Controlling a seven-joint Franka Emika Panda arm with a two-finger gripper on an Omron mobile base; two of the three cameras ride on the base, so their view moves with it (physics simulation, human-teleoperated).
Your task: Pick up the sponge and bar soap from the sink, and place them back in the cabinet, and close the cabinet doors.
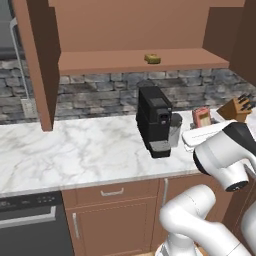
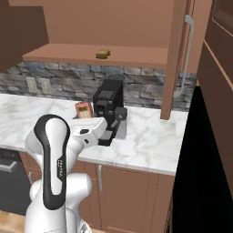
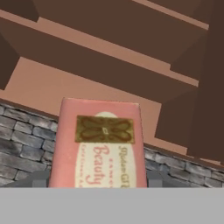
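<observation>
My gripper (image 1: 202, 124) is shut on the bar soap (image 1: 201, 116), a pinkish-orange block held upright above the counter, right of the coffee machine. In the hand view the bar soap (image 3: 98, 144) stands close up between the fingertips; the open cabinet lies beyond it. The yellow-olive sponge (image 1: 152, 58) lies on the cabinet (image 1: 100, 62) shelf, higher than the soap and to its left. Both cabinet doors stand open: the left one (image 1: 42, 60) and the right one (image 2: 175, 54) with its silver handle. From the right, the gripper (image 2: 84, 116) holds the soap (image 2: 83, 109) below the sponge (image 2: 103, 53). The sink is out of view.
A black coffee machine (image 1: 155, 120) stands on the marble counter (image 1: 75, 150) directly under the shelf, close to the soap. A knife block (image 1: 239, 107) sits at the far right. A tall dark brown unit (image 2: 218, 113) bounds the right side.
</observation>
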